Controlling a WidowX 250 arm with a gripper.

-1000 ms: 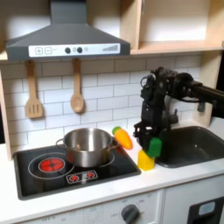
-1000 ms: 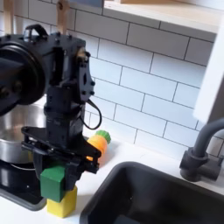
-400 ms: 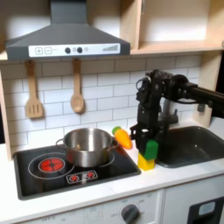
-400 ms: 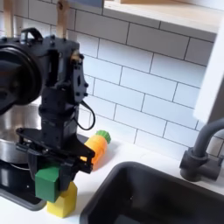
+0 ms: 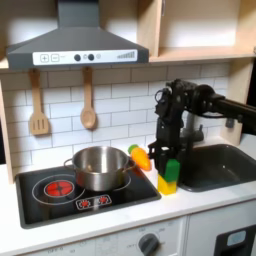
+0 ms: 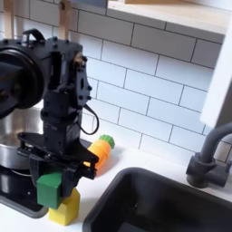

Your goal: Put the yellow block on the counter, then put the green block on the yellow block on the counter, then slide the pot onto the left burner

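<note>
The yellow block (image 5: 167,186) (image 6: 64,211) rests on the off-white counter (image 5: 200,202) between the cooktop and the sink. The green block (image 5: 173,170) (image 6: 49,188) sits on top of it, a little off-centre toward the second exterior view's left. My gripper (image 5: 170,164) (image 6: 52,181) comes down from above and is shut on the green block. The steel pot (image 5: 100,167) (image 6: 11,149) stands on the right half of the black cooktop. The left burner (image 5: 58,187), with its red rings, lies bare beside the pot.
An orange carrot toy (image 5: 141,157) (image 6: 100,150) lies behind the blocks, near the pot. The dark sink (image 5: 218,165) (image 6: 159,207) and its faucet (image 6: 208,165) are just right of the blocks. Two wooden utensils (image 5: 38,105) hang on the tiled wall.
Over the last second my gripper shifted the green block slightly on the yellow block. Nothing has visibly moved in the last 0.4 s.
</note>
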